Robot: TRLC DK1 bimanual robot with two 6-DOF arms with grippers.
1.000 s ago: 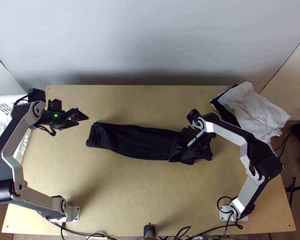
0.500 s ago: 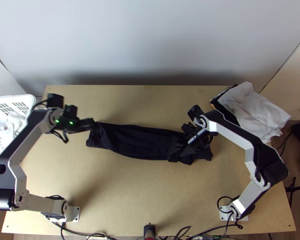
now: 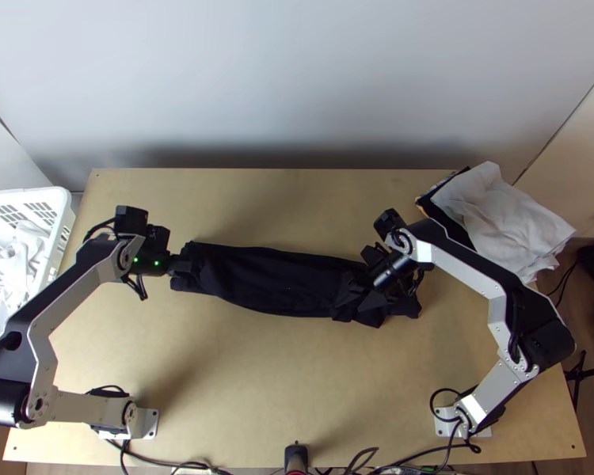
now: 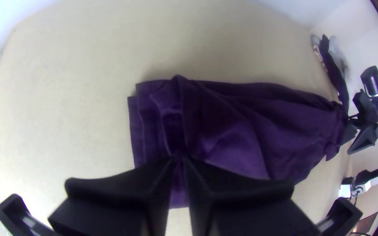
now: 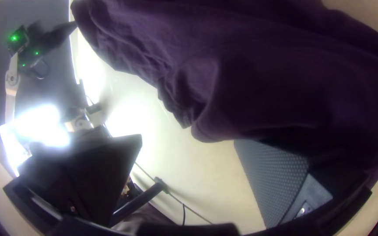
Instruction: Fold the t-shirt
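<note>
Across the middle of the table [image 3: 281,372] lay the t-shirt [image 3: 273,281], a long dark strip running left to right, folded narrow, with several layers showing at its left end and the right end bunched. Behind it at the far right sat a pile of cloths [image 3: 499,218], white on top of dark, and at the left edge stood a white basket [image 3: 63,198] with pale cloth inside. The left gripper [image 4: 178,158] was at the shirt's left end, fingers brought together on what looked like a small pinch of fabric, a raised ridge running into the tips. At the bunched end the right gripper [image 5: 189,140] stood wide open, cloth draped over one finger [image 5: 272,179] and the other finger bare, so nothing was clamped there. As stuff to handle, the shirt seemed light, limp and soft, in no danger of breaking, and more apt to sag or crease than to slip out of rubbery pads. It called for a hold through every layer, close to the corners of an end; a pinch on the top layer alone would likely have peeled it off the rest. The bunched end probably wanted smoothing before the strip was folded shorter.
</note>
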